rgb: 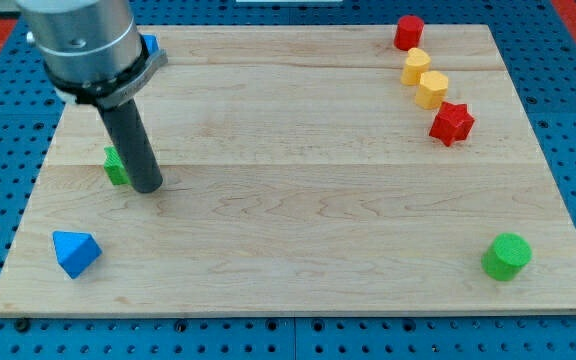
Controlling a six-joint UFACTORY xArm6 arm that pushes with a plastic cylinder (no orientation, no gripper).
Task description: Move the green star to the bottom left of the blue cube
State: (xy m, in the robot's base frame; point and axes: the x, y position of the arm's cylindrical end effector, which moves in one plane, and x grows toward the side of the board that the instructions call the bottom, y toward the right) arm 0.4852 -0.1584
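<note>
The green star (115, 166) lies near the view's left edge of the wooden board (298, 230), mostly hidden behind the rod. My tip (148, 187) rests on the board touching the star's right side. The blue cube (151, 46) shows only as a small corner at the view's top left, behind the arm's grey body. The star is below the cube and slightly to its left.
A blue pyramid-like block (75, 252) sits at the bottom left. A red cylinder (409, 32), two yellow blocks (415, 66) (432, 89) and a red star (452, 123) line the top right. A green cylinder (507, 256) sits at the bottom right.
</note>
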